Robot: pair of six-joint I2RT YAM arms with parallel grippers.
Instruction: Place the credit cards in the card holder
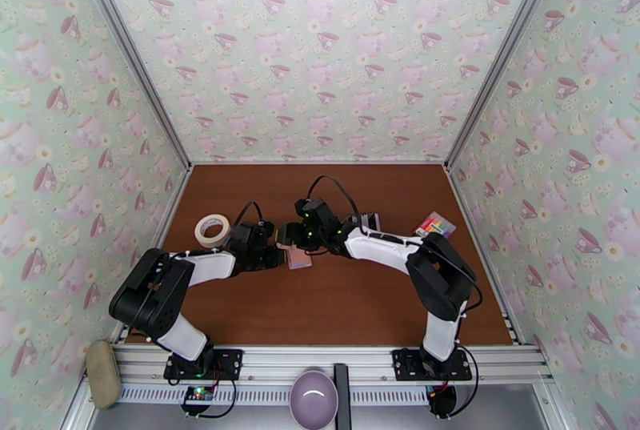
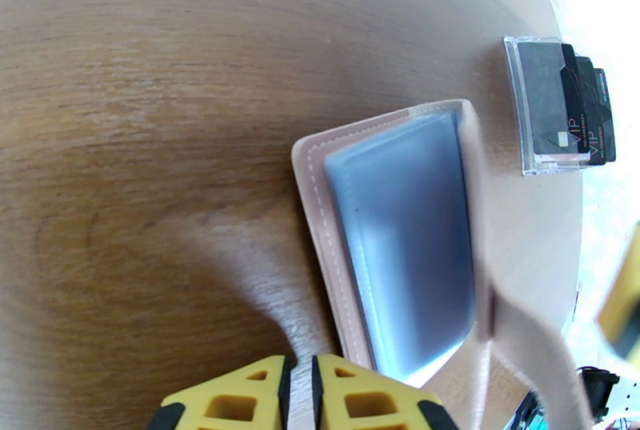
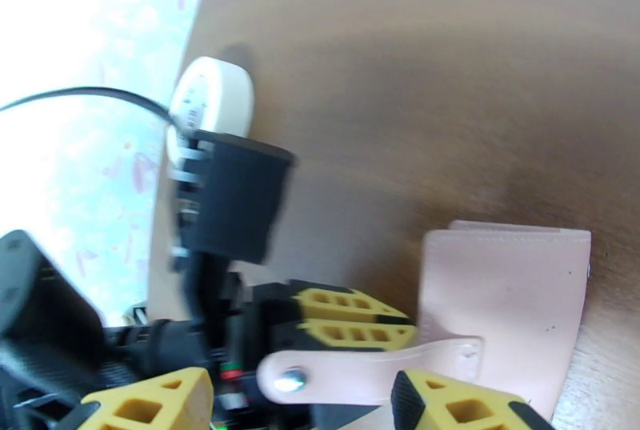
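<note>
The pale pink card holder (image 1: pixel 298 256) lies at mid-table, its flap (image 3: pixel 504 303) lifted and the pale blue inside (image 2: pixel 400 247) showing. My left gripper (image 2: pixel 300 395) is nearly shut just beside the holder's edge, with only the table showing between its yellow fingers (image 3: pixel 352 319). My right gripper (image 3: pixel 304 411) is open just above the holder. The snap tab (image 3: pixel 360 371) hangs between its spread fingers, touching neither. The credit cards (image 2: pixel 580 107) stand upright in a clear stand (image 1: pixel 368 221) beyond the holder, apart from both grippers.
A roll of white tape (image 1: pixel 212 229) lies left of the left wrist. A rainbow-striped block (image 1: pixel 434 224) sits near the right wall. A purple bowl (image 1: pixel 314 399) rests on the front rail, and a tan pad (image 1: pixel 102 371) lies at the front left.
</note>
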